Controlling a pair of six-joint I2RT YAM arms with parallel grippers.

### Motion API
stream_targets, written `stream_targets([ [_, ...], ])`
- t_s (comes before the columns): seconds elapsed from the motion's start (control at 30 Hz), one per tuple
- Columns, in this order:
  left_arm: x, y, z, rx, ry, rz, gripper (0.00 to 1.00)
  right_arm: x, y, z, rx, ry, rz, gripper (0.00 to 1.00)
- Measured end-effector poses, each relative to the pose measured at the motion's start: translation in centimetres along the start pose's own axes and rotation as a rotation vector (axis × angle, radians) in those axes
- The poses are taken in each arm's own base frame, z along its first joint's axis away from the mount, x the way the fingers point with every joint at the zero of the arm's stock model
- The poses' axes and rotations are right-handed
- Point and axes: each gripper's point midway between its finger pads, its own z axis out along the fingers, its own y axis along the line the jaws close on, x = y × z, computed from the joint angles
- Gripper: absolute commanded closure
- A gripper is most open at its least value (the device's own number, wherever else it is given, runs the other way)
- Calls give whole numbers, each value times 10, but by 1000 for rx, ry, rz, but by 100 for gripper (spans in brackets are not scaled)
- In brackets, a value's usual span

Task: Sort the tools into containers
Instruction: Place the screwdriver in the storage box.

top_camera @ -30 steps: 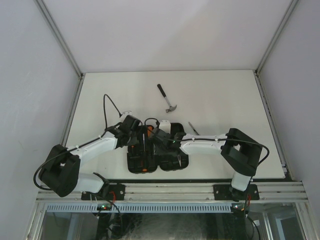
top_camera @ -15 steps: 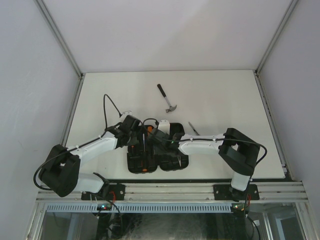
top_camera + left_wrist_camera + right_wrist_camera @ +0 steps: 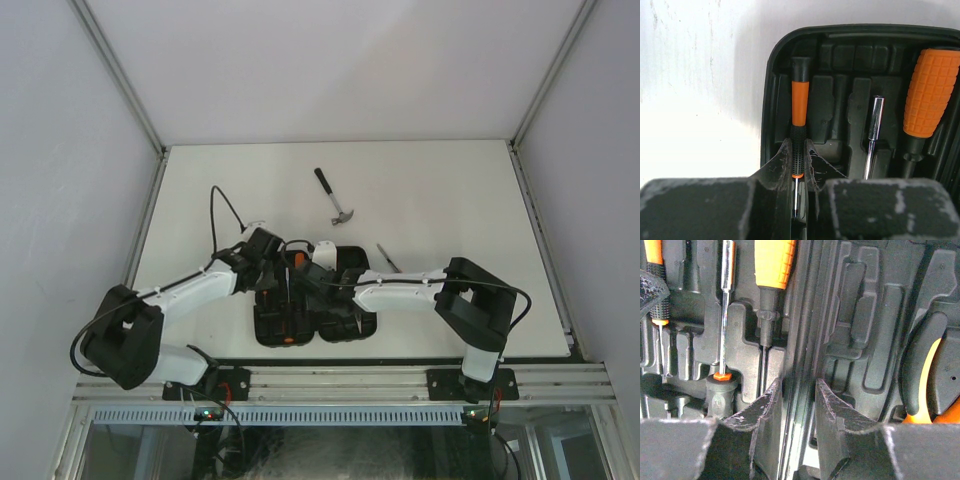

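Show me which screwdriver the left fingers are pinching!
The slim black-and-orange screwdriver in the leftmost slot of the black plastic case: the left fingers squeeze its black grip. The fat orange-handled screwdriver lies untouched further right.

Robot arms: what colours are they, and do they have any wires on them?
The left arm and the right arm are smooth white tubes with chunky black blocks at the joints. A thin black cable loops up beside the left one. The left gripper and the right gripper each have two black, wedge-shaped fingers, scuffed with whitish scratches.
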Motion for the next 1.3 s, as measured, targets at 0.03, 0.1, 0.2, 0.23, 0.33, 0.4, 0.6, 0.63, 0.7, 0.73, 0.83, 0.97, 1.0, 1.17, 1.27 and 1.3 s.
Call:
stream_targets([
  [0.03,0,0,0,-1,1,1,90,0,0,0,1,-2,-1,84],
  [0.1,-1,0,0,-5,7,7,90,0,1,0,3,-6,-4,84],
  [0.2,-2,1,0,-9,13,9,90,0,1,0,6,-10,-6,85],
  [0.23,-2,1,0,-10,15,9,90,0,1,0,7,-11,-7,85],
  [0.33,-3,1,1,-12,16,13,90,0,1,0,8,-12,-7,85],
  [0.4,-4,1,0,-12,15,12,89,0,1,0,8,-12,-7,85],
  [0.6,-5,1,1,-13,15,10,89,0,1,0,7,-13,-7,85],
  [0.63,-5,1,1,-13,15,10,89,0,1,0,7,-13,-7,85],
  [0.7,-5,1,1,-12,16,10,89,0,1,0,8,-13,-7,85],
  [0.73,-4,0,1,-11,17,10,89,0,1,0,8,-12,-7,85],
  [0.83,-4,0,1,-10,17,8,87,0,1,0,8,-13,-7,85],
  [0.97,-4,1,1,-8,19,8,82,0,1,0,8,-13,-7,85],
  [1.0,-3,1,1,-7,19,7,80,0,1,0,8,-13,-7,85],
  [1.17,-1,1,0,1,29,5,74,0,1,0,8,-12,-7,85],
  [1.27,-2,1,-2,5,26,3,71,0,1,0,8,-13,-7,85],
  [1.3,-2,1,-4,6,24,2,70,0,1,0,8,-13,-7,85],
])
